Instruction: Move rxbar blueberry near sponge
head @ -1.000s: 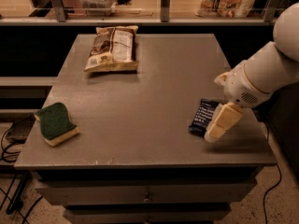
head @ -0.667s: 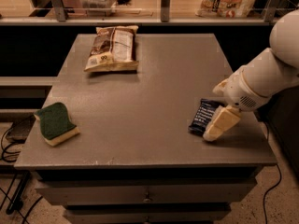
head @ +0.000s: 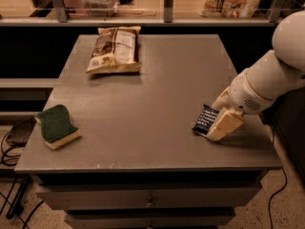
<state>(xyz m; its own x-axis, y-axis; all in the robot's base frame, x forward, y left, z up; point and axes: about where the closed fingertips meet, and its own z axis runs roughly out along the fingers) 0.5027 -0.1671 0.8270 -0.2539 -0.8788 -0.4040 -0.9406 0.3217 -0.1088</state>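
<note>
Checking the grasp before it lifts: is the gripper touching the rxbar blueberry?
Cannot tell. In the camera view the gripper overlaps one edge of the rxbar blueberry, hiding whether there is contact or a gap.

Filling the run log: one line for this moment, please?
gripper: at rxbar blueberry, right front | sponge: front left, apart | chip bag: back left

Robot arm (head: 269, 78): smooth white shell, with a large rounded joint at the upper right and a thick cylindrical segment ending in a domed wrist housing that carries a small grey patch. Gripper (head: 223, 125): pale cream-yellow and blocky, set near the front right corner of the worktop (head: 157, 104)
</note>
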